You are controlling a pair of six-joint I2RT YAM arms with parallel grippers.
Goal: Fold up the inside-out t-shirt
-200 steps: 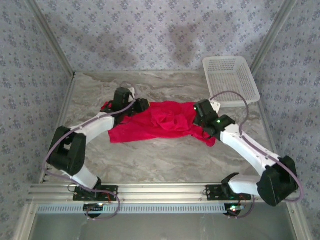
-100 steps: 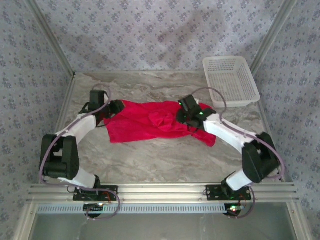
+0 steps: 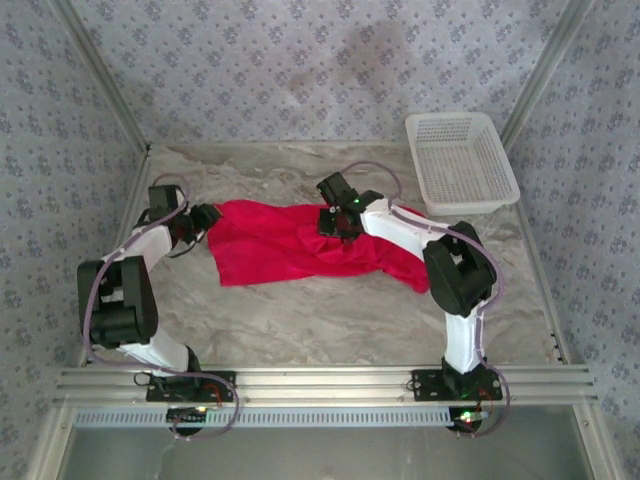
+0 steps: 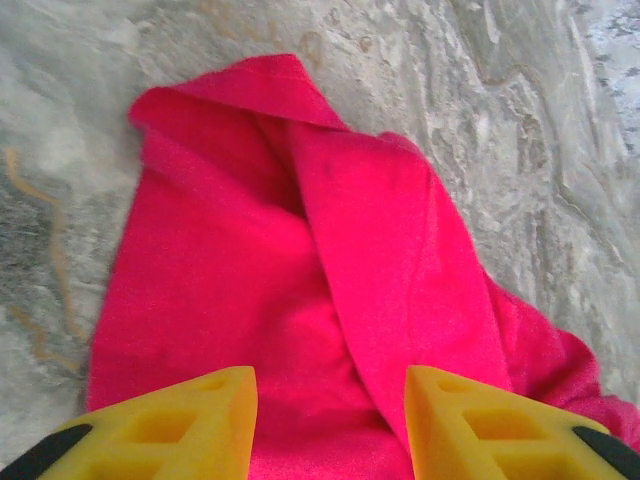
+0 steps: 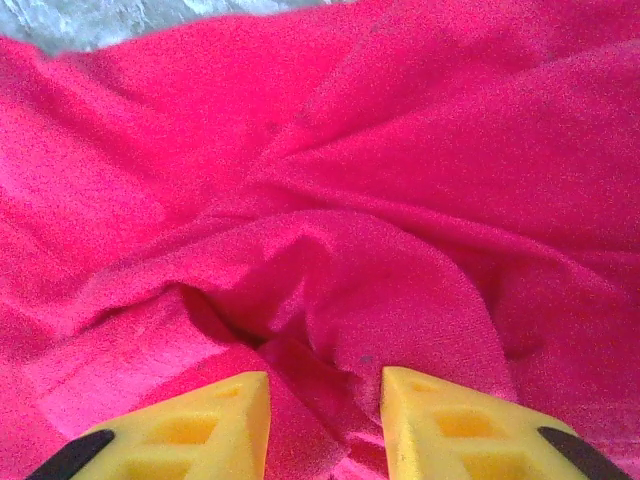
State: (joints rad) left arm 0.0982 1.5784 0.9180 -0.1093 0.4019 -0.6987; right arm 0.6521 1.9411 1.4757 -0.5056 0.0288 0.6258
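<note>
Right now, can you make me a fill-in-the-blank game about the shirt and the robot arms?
The t-shirt lies on the marble ___.
The basket in the far right corner is coloured ___.
The right gripper has fingers coloured ___.
The left gripper is at the t-shirt's ___ end.
Missing words: table, white, yellow, left.

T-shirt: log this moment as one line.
t-shirt: crumpled on table, not folded | left gripper: open at its left end | right gripper: open over bunched middle | basket: far right corner
</note>
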